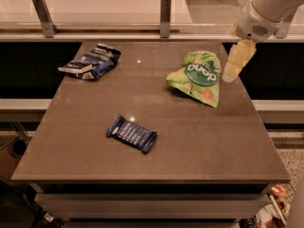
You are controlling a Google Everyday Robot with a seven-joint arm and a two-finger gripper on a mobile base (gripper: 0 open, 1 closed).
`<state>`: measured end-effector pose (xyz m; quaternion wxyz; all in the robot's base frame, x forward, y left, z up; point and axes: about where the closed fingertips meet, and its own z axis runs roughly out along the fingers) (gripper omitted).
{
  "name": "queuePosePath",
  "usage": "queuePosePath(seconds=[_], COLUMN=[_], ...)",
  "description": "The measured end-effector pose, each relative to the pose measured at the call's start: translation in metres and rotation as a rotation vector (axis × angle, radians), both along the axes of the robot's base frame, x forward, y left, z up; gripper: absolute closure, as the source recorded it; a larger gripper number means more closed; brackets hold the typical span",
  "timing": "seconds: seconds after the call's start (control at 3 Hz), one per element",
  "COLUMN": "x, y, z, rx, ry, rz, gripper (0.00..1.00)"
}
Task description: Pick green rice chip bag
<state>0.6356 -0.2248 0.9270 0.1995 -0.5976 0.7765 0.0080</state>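
The green rice chip bag (198, 77) lies on the right part of the brown table (190, 137), light green with a dark round logo and chip pictures. My gripper (231, 74) hangs from the white arm at the upper right, just to the right of the bag and above the table's right edge, a little apart from the bag. It holds nothing that I can see.
A dark blue and white snack bag (91, 62) lies at the table's back left. A small dark blue bar wrapper (132, 133) lies in the front middle. A glass rail with metal posts (165, 9) runs behind the table.
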Motion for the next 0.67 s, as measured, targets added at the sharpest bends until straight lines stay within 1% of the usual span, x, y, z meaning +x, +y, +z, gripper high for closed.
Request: queuePosePath(seconds=[0.33, 0.67], x=[0.024, 0.04], y=[0.018, 0.03], z=[-0.021, -0.043], rx=[0.073, 0.124], ry=[0.0, 0.007], rz=[0.033, 0.042], gripper=[0.0, 0.0])
